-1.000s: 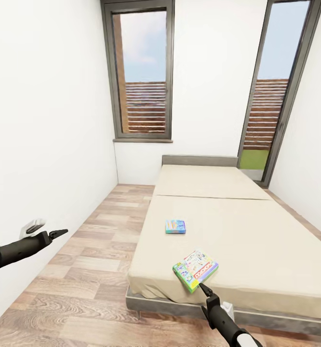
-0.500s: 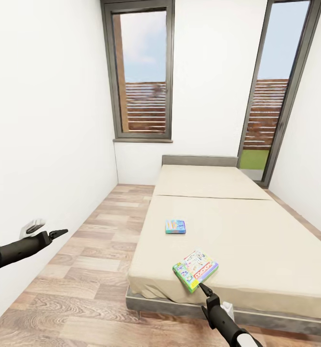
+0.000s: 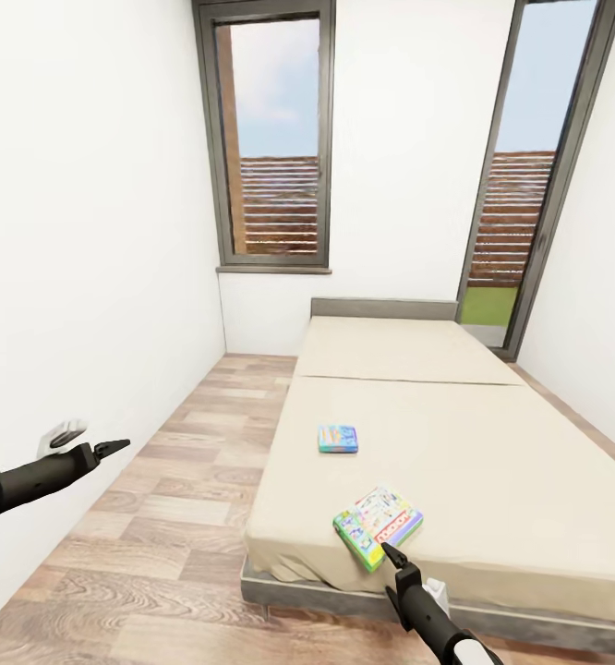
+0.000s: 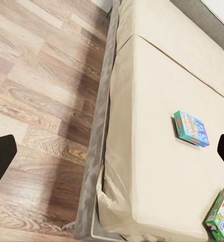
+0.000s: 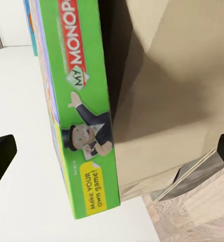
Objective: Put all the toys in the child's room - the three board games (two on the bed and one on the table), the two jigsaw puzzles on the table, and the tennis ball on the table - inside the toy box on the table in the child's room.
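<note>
Two board games lie on the beige bed (image 3: 455,434). A small blue one (image 3: 337,438) sits mid-mattress. A green Monopoly box (image 3: 378,526) rests near the foot edge. My right gripper (image 3: 391,555) hovers just short of that box's near corner; in the right wrist view its green side (image 5: 76,116) stands between the spread fingers of the open gripper (image 5: 112,151). My left gripper (image 3: 114,447) is open over the floor, far left of the bed; its wrist view looks down on the blue box (image 4: 191,128) and the green one (image 4: 220,217). The table, toy box, jigsaw puzzles and tennis ball are out of view.
A wood-plank floor (image 3: 187,480) runs between the white left wall (image 3: 86,277) and the bed's grey frame (image 3: 307,591). The grey headboard (image 3: 383,308) meets the far wall between two tall windows with brown slats (image 3: 280,203).
The whole view has crept slightly forward, so the camera moved. The green box now sits a little nearer my right gripper. Both grippers keep their pose.
</note>
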